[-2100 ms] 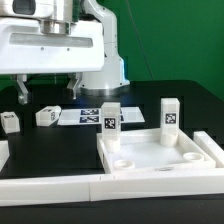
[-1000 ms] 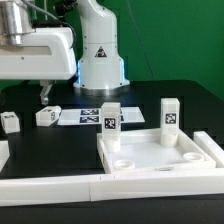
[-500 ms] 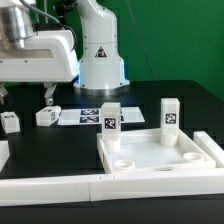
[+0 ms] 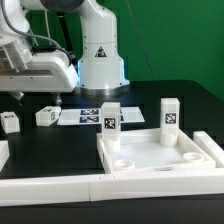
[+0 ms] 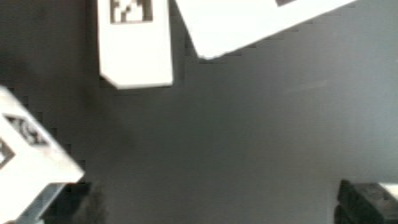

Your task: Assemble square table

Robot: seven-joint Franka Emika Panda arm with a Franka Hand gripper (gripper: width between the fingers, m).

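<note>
**Gripper wide open and empty over the far-left table; two legs stand in the top's far sockets, two lie loose**

- Gripper (image 4: pixel 38 97): hangs above the black table (image 4: pixel 190 100) on the exterior view's left, far side. Jaws spread fully and holding nothing. In the wrist view only bare dark surface lies between the fingertips (image 5: pixel 43 205).
- Square top (image 4: pixel 157 150): lies flat, rim up, near and toward the exterior view's right. Round sockets show in its near corners.
- First lying leg (image 4: pixel 9 122): on its side at the exterior view's far left edge, tag showing.
- Second lying leg (image 4: pixel 47 116): also on its side, a little right of the first and apart from it, roughly below the gripper's right finger.
- First upright leg (image 4: pixel 110 117): stands in the top's far-left socket. I cannot tell whether it touches the rim.
- Second upright leg (image 4: pixel 169 114): stands in the top's other far socket, further right.
- Marker board (image 4: pixel 92 115): flat on the table between the second lying leg and the first upright leg.
- Border bars (image 4: pixel 50 186): run along the near edge.
</note>
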